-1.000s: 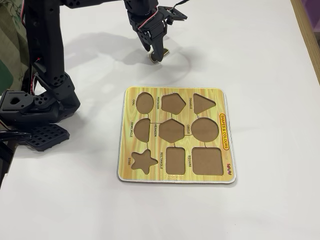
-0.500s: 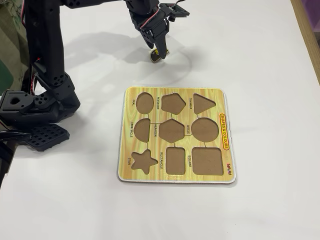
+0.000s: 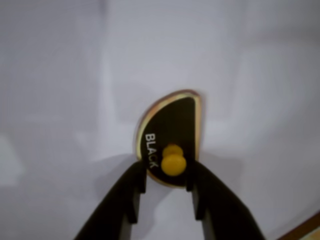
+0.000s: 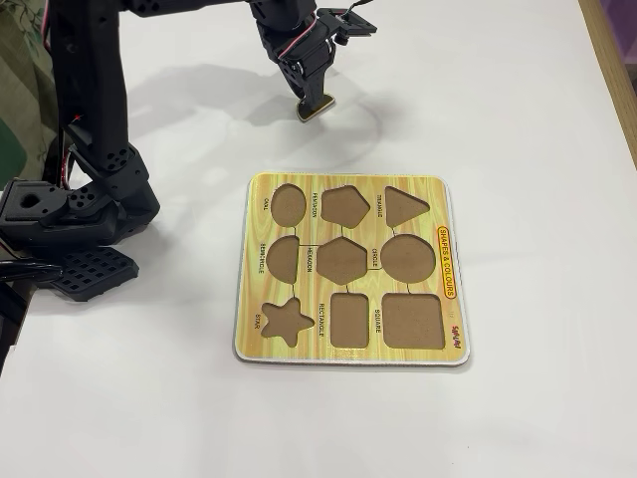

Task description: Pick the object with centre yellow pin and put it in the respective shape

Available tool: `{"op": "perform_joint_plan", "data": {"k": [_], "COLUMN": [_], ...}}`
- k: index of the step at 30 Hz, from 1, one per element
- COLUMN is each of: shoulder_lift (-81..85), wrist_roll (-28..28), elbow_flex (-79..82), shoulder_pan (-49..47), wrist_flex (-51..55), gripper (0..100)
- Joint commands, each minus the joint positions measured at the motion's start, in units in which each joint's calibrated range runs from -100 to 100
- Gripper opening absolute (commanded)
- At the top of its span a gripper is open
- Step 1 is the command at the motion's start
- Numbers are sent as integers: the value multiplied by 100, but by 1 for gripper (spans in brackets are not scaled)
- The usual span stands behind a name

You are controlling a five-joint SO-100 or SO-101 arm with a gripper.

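Two black fingers of the gripper flanked the yellow knob of the black half-disc piece, seemingly light, stiff and best held there, just above the white table and well apart from the board's semicircle cut-out.

The tool is poised over a small dark piece beyond the yellow board.
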State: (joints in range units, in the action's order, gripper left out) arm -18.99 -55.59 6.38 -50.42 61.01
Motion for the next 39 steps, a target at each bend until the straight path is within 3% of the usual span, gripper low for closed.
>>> {"op": "perform_joint_plan", "data": {"k": [1,18,24,39], "shoulder_lift": [292,284,284,376], "wrist_roll": [26,-16,-22,52], "elbow_flex": [-18,0,270,351], "shoulder_pan": [62,91,91,140], "wrist_flex": [-60,-371,-371,-353], "gripper": [9,9,1,1]}}
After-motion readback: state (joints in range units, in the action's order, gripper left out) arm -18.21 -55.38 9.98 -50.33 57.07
